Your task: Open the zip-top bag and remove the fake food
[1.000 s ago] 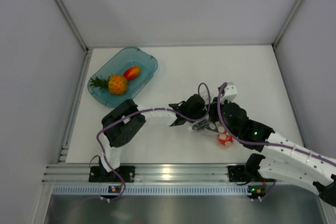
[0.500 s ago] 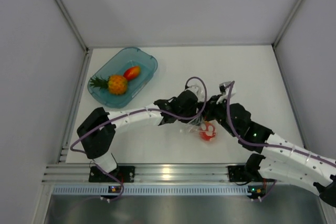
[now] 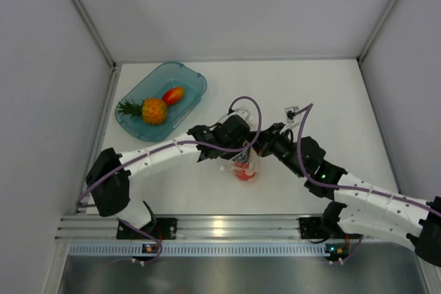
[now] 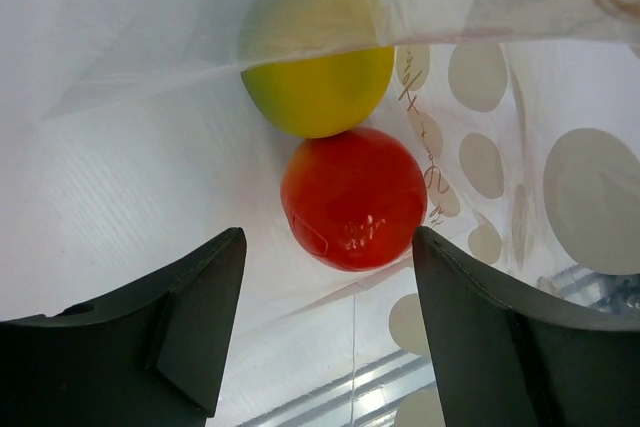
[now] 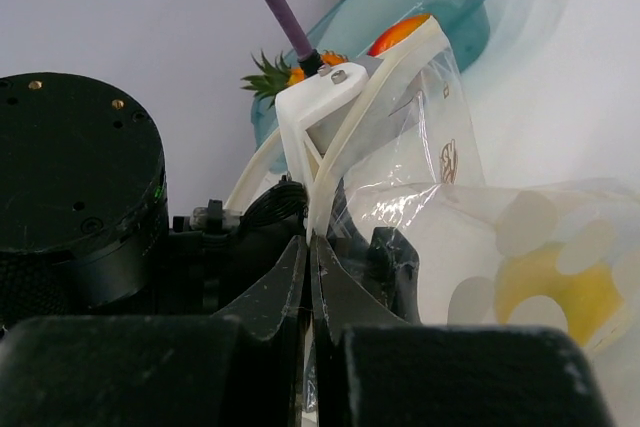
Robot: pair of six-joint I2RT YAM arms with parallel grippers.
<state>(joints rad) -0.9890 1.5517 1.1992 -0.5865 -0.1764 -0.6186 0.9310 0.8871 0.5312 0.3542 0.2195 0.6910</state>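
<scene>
The zip-top bag (image 3: 244, 168) hangs at the table's middle, clear with pale dots, between both grippers. Inside it lie a red round fruit (image 4: 352, 197) and a yellow lemon (image 4: 320, 77). My left gripper (image 3: 236, 154) is open, its fingers (image 4: 195, 317) spread on either side of the red fruit (image 3: 244, 173) and apparently in the bag's mouth. My right gripper (image 5: 311, 247) is shut on the bag's thin upper edge (image 5: 420, 157). The lemon shows through the plastic in the right wrist view (image 5: 550, 297). The pineapple (image 3: 153, 110) and a red-orange fruit (image 3: 173, 94) lie in the teal tray.
The translucent teal tray (image 3: 189, 77) stands at the back left, near the left wall. An aluminium rail (image 3: 220, 226) runs along the near edge. White walls close in the table on three sides.
Both grippers and the bag have moved left, from the right side toward the table's middle. The left arm has drawn back.
</scene>
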